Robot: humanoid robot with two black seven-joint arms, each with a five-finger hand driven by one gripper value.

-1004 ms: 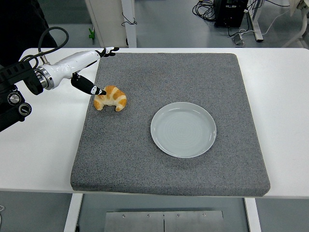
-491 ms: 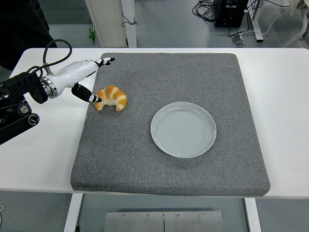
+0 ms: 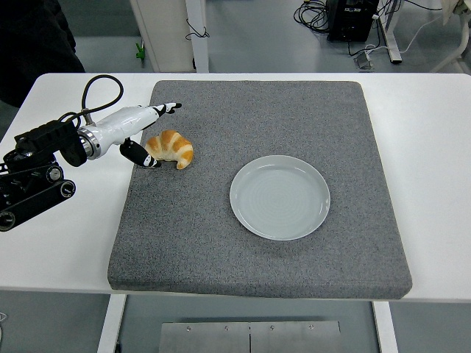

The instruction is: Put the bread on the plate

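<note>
A golden croissant lies on the grey mat at its left side. A pale round plate sits on the mat to the right of it, with nothing on it. My left hand reaches in from the left with white fingers spread. The thumb lies low at the croissant's left end and the long fingers point past it on the far side. The hand is open around the croissant's left end and does not grip it. The right arm is out of view.
The mat covers most of the white table. A dark figure stands at the top left behind the table. Cables and table legs show on the floor beyond the far edge.
My left arm has dropped lower and slid right, toward the croissant. The thumb now sits lower at the bread's left end. The croissant and plate have barely moved.
</note>
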